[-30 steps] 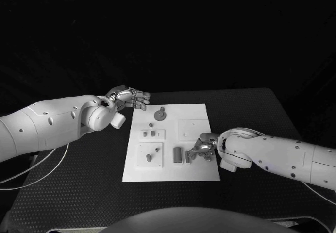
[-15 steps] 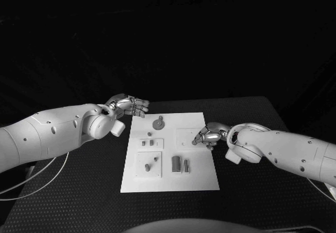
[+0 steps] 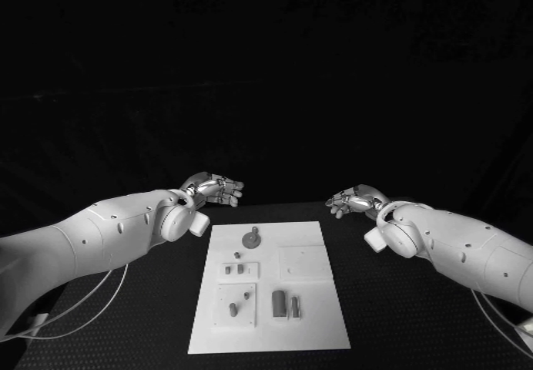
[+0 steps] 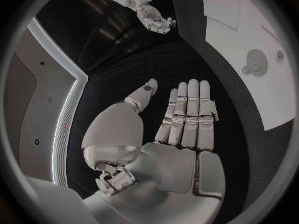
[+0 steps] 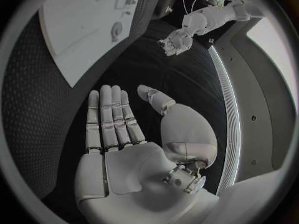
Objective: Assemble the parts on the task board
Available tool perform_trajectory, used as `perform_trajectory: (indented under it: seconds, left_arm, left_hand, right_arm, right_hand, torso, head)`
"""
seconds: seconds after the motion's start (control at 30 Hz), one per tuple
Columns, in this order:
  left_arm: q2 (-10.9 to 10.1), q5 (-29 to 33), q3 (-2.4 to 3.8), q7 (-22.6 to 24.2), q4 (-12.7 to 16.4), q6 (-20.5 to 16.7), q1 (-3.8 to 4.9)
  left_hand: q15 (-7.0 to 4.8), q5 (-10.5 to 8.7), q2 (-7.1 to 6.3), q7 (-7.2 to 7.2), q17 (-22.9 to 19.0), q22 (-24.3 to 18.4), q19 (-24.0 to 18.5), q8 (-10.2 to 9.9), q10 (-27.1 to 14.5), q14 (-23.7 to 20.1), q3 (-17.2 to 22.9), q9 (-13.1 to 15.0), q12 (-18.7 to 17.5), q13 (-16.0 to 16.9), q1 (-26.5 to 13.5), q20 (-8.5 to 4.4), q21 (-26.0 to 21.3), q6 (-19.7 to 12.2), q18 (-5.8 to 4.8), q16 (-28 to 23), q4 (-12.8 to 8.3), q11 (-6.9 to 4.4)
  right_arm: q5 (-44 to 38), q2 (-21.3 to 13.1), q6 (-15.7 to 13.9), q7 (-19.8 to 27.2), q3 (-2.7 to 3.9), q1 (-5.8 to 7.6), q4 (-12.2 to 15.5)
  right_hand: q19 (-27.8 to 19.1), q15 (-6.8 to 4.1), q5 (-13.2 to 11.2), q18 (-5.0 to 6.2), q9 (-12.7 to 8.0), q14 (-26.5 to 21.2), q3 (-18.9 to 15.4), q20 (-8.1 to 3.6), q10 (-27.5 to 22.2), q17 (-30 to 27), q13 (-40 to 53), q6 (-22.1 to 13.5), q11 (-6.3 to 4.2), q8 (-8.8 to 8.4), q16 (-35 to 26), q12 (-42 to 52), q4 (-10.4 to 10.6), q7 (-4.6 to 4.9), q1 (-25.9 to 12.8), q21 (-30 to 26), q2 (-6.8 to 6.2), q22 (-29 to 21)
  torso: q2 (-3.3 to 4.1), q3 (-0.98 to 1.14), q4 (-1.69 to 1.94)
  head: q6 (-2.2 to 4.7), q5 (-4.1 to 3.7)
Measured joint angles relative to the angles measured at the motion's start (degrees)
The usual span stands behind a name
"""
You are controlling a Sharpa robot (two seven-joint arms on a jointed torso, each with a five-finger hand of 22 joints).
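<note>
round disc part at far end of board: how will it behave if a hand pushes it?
The round part looks low and flat on the task board, so it would likely slide, not tip. It seems small, probably light. A small knob shows beside it; whether joined, cannot tell.

My two arms are smooth white shells dotted with small dark screw holes, each swelling into a rounded white wrist housing with a small white block beside it, and thin pale cables loop under my left arm [image 3: 89, 235] while another trails below my right arm [image 3: 472, 250]. My left hand [image 4: 181, 129] and my right hand [image 5: 121, 129] are silver metal, with broad plated palms, segmented fingers [image 4: 193, 104] showing small fasteners, and a bulbous casing at the thumb base. Exposed metal fittings and screws sit where each palm meets its wrist.
</note>
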Motion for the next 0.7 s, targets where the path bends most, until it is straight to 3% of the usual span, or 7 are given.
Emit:
perform_trajectory:
  seconds: [0.07,0.2,0.27,0.43,0.53,0.63,0.7]
  left_arm:
    - [0.48,0.16,0.01,0.26,-1.38,0.56,-0.12]
    - [0.84,0.41,0.1,0.73,-3.28,1.71,-1.05]
    - [1.35,0.5,0.26,0.96,-4.56,2.28,-2.0]
    - [2.27,0.61,0.47,1.22,-6.33,3.48,-4.21]
    - [2.36,0.64,1.1,1.33,-6.87,4.17,-4.7]
    - [2.51,0.67,1.25,1.47,-7.22,4.66,-4.93]
    - [2.48,0.67,1.24,1.42,-7.2,4.66,-4.99]
  left_hand:
    - [0.35,0.0,0.2,0.1,-0.51,-0.31,-0.77,-0.76,-1.51,-1.37,-0.1,-0.42,0.0,-0.61,-0.2,0.32,0.0,-1.32,0.0,-1.13,-0.1,0.16]
    - [1.55,0.0,0.36,-0.08,-2.14,-2.43,-5.04,-1.96,-6.18,-5.79,-0.63,-1.11,0.0,-2.6,-1.59,1.47,-0.22,-3.72,0.0,-4.4,-0.63,0.43]
    - [2.08,0.0,0.3,-0.28,-2.98,-3.86,-7.0,-2.49,-8.49,-7.74,-0.63,-1.36,0.0,-3.71,-2.03,2.03,-0.22,-4.79,0.0,-5.8,-0.63,0.53]
    - [3.16,0.0,0.12,-0.71,-4.87,-7.69,-10.85,-2.54,-11.91,-10.91,-0.63,-1.46,0.0,-5.94,-2.56,3.46,-0.22,-5.56,0.0,-8.28,-0.63,0.31]
    - [3.16,0.0,0.34,-0.71,-5.18,-8.51,-10.84,-2.54,-11.92,-10.91,-0.57,-1.46,0.0,-6.34,-2.78,3.46,-0.22,-5.56,0.01,-8.32,-0.69,0.31]
    - [3.1,0.0,0.43,-0.78,-5.93,-9.85,-11.4,-2.77,-12.54,-11.58,-0.8,-1.67,0.0,-6.72,-3.38,3.45,-0.22,-6.19,0.01,-8.44,-0.65,0.25]
    - [1.81,-0.69,0.87,-2.22,-13.84,-19.77,-19.78,-5.89,-22.63,-20.52,-5.99,-6.76,-0.6,-8.7,-13.65,3.07,-0.84,-14.48,0.01,-10.02,2.03,-0.99]
  right_arm:
    - [1.96,1.58,0.07,1.18,0.1,-0.26,-3.25]
    - [5.08,2.66,0.88,3.24,0.86,-1.58,-6.12]
    - [6.27,2.93,1.4,4.1,1.4,-2.2,-6.6]
    - [7.85,3.24,2.58,5.5,1.54,-3.55,-6.02]
    - [8.38,3.36,3.2,6.06,1.61,-3.97,-5.76]
    - [8.74,3.58,3.58,6.45,1.66,-4.15,-5.85]
    - [8.74,3.58,3.57,6.42,1.64,-4.21,-5.8]
  right_hand:
    - [-4.24,2.63,0.0,-1.0,-0.59,-1.74,0.0,0.97,-0.91,-3.35,-5.21,-1.64,0.96,-0.63,-7.29,-5.49,0.0,-0.15,0.4,-3.69,0.4,-1.54]
    - [-6.26,3.75,0.0,-1.0,-2.33,-1.67,-0.76,2.21,-0.4,-8.01,-15.14,-4.12,1.42,-0.9,-17.88,-14.03,0.76,-0.53,1.1,-9.15,0.96,-4.68]
    - [-6.54,3.83,0.0,-1.01,-3.29,-1.79,-1.45,2.49,0.13,-9.62,-18.99,-4.97,1.54,-0.9,-21.47,-16.91,1.44,-0.68,1.51,-11.41,0.91,-5.91]
    - [-6.33,3.9,0.0,-1.0,-4.64,-2.16,-2.46,2.79,1.07,-11.17,-23.23,-5.57,1.87,-0.72,-24.68,-19.77,2.46,-0.45,1.51,-13.86,0.91,-6.87]
    - [-5.54,4.17,0.0,-0.99,-5.05,-1.88,-2.62,2.79,1.67,-11.38,-24.33,-5.77,1.85,-0.6,-24.95,-20.1,2.62,-0.26,1.51,-14.36,0.91,-7.09]
    - [-5.41,4.19,-0.29,-0.99,-5.81,-1.82,-3.18,2.82,1.49,-11.8,-25.16,-6.48,1.93,-0.25,-25.6,-20.64,3.06,-0.34,1.28,-14.92,0.92,-7.47]
    - [-10.49,2.56,-4.73,-2.77,-12.34,-9.67,-9.39,0.59,-8.02,-16.01,-27.46,-14.76,0.27,-1.96,-30.51,-23.08,5.19,-1.96,-8.28,-17.53,1.18,-10.94]
  torso:
    - [-0.59,-0.04,-0.32]
    - [-1.88,-0.03,-1.04]
    - [-2.38,0.0,-1.36]
    - [-3.58,0.32,-1.84]
    - [-4.08,0.51,-1.97]
    - [-4.44,0.71,-2.07]
    - [-4.48,0.72,-2.08]
  head:
    - [0.77,0.34]
    - [2.29,1.25]
    - [2.78,1.65]
    - [3.11,2.5]
    - [3.09,2.84]
    - [2.98,3.1]
    - [2.96,3.14]
